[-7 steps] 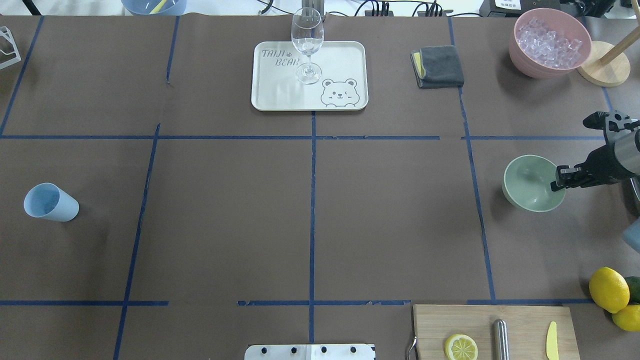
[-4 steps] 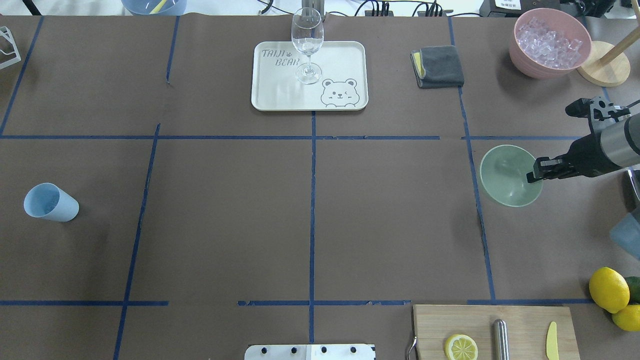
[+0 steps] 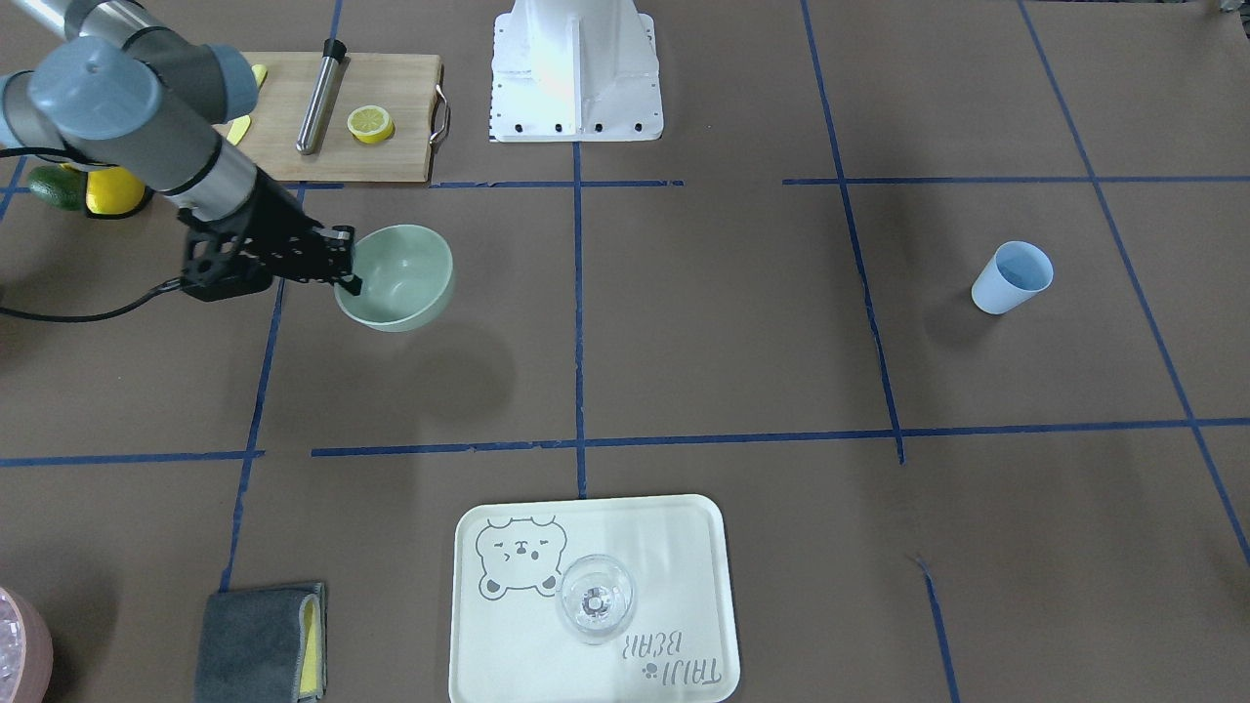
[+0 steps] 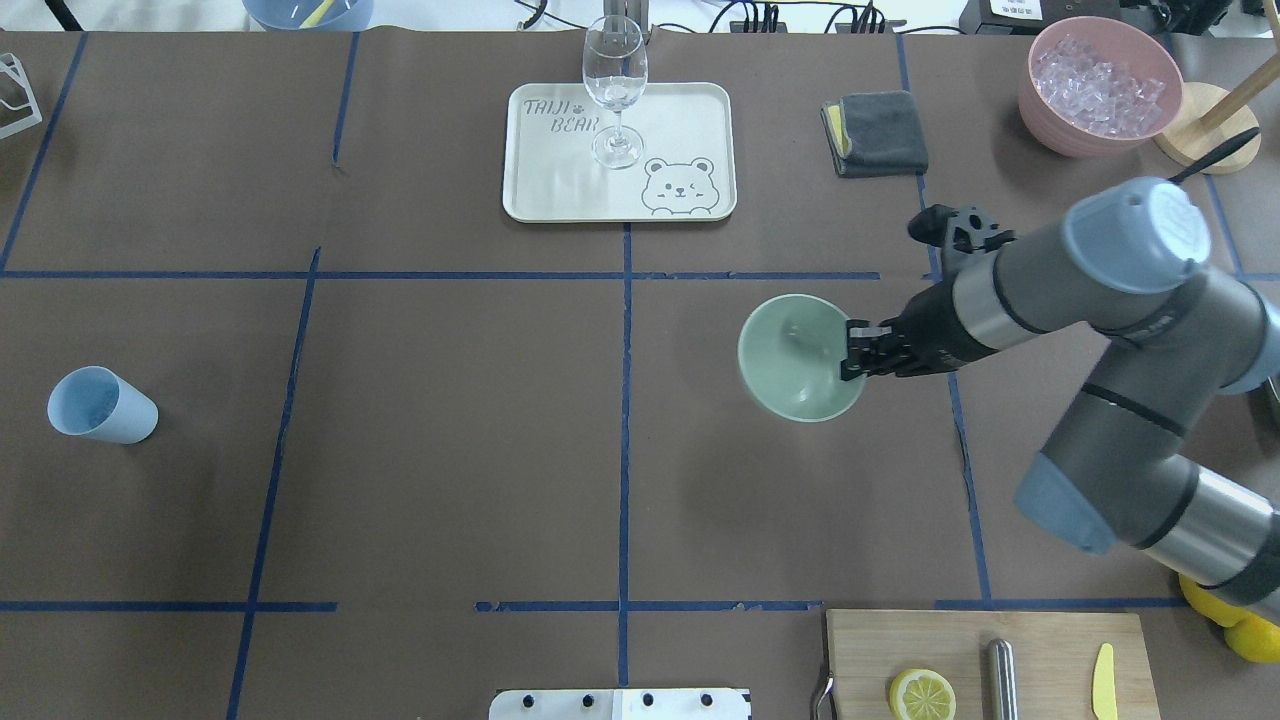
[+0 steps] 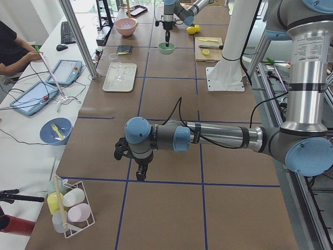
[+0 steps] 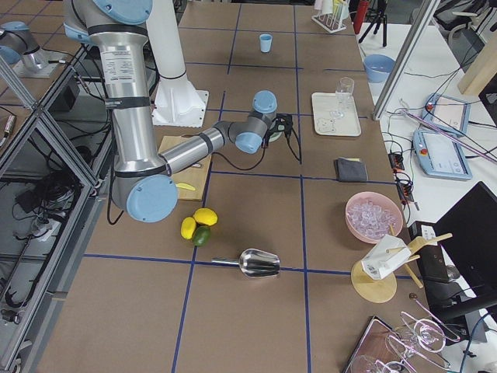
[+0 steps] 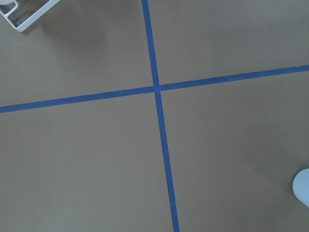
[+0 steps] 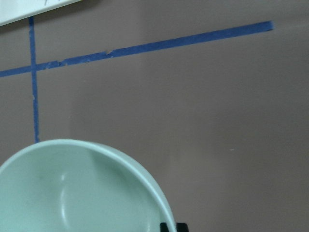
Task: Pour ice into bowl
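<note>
The pale mint-green bowl (image 4: 795, 360) hangs above the table just right of the centre line, its shadow falling on the brown paper below it (image 3: 400, 273). My right gripper (image 4: 852, 362) is shut on the bowl's right rim, and in the right wrist view the bowl (image 8: 72, 193) fills the lower left and looks empty. The ice is in the pink container. My left gripper (image 5: 140, 174) shows only in the exterior left view, high over the paper near a tape cross. I cannot tell whether it is open or shut.
A light blue cup (image 4: 100, 405) stands far left. A white tray (image 4: 680, 120) with a wine glass (image 4: 613, 90) sits at the back centre, with a grey cloth (image 4: 875, 132) and a pink container (image 4: 1100, 85) of whitish pieces to its right. A cutting board (image 4: 985, 665) lies front right.
My right arm has carried the bowl leftward from the table's right side, across the blue tape line, to just right of the centre.
</note>
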Robot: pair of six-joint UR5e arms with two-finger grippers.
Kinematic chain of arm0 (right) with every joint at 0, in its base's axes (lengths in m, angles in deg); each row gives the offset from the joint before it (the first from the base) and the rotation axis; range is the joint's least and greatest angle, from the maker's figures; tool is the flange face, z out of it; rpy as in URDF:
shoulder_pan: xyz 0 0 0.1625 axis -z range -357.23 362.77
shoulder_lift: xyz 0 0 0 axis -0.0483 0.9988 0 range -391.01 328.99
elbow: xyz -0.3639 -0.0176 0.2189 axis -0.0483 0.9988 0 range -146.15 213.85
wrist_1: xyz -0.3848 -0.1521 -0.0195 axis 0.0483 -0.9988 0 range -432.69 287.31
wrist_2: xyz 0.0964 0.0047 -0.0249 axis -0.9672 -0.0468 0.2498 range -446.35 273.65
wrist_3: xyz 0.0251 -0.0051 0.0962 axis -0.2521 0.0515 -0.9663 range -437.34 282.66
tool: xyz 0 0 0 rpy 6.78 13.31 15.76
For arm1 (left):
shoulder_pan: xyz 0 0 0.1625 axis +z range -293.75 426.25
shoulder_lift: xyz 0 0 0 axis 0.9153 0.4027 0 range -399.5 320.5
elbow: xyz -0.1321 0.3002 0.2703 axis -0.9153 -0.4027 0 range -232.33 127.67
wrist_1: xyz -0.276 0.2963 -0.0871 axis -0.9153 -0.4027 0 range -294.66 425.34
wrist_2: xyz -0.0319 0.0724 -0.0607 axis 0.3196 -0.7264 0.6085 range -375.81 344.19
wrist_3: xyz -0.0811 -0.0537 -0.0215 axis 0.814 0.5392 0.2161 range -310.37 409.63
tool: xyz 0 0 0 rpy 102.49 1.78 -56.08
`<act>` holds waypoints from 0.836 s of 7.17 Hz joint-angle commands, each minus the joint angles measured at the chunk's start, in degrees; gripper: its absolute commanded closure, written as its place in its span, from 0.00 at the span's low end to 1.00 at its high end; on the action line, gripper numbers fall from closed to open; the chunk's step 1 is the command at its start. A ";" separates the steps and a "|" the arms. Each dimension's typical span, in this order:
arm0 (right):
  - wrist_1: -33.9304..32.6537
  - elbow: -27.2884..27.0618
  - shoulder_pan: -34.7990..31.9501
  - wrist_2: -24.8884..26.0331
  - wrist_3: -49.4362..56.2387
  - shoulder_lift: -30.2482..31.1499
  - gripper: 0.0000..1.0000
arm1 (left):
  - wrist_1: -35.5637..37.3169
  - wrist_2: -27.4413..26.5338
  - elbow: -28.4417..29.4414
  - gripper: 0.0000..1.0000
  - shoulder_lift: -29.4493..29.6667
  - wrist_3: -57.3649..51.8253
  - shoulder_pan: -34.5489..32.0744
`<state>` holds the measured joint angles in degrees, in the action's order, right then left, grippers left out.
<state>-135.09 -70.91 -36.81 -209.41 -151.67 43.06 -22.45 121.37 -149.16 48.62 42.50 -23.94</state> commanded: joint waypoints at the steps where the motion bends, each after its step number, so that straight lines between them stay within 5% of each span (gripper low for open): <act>1: -17.60 1.57 9.12 8.66 -1.52 -15.21 1.00 | -0.10 -0.07 -0.90 0.00 0.21 -0.26 0.10; 3: -18.02 14.09 12.31 10.91 -8.26 -28.13 1.00 | -0.10 -0.07 -0.90 0.00 0.47 -0.34 0.63; 6: -17.93 22.57 12.68 10.82 -6.80 -33.37 1.00 | -0.10 -0.07 -0.99 0.00 0.56 -0.26 0.63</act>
<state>-153.11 -51.36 -24.47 -198.64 -158.99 11.20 -22.55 121.30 -150.08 49.15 42.20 -23.33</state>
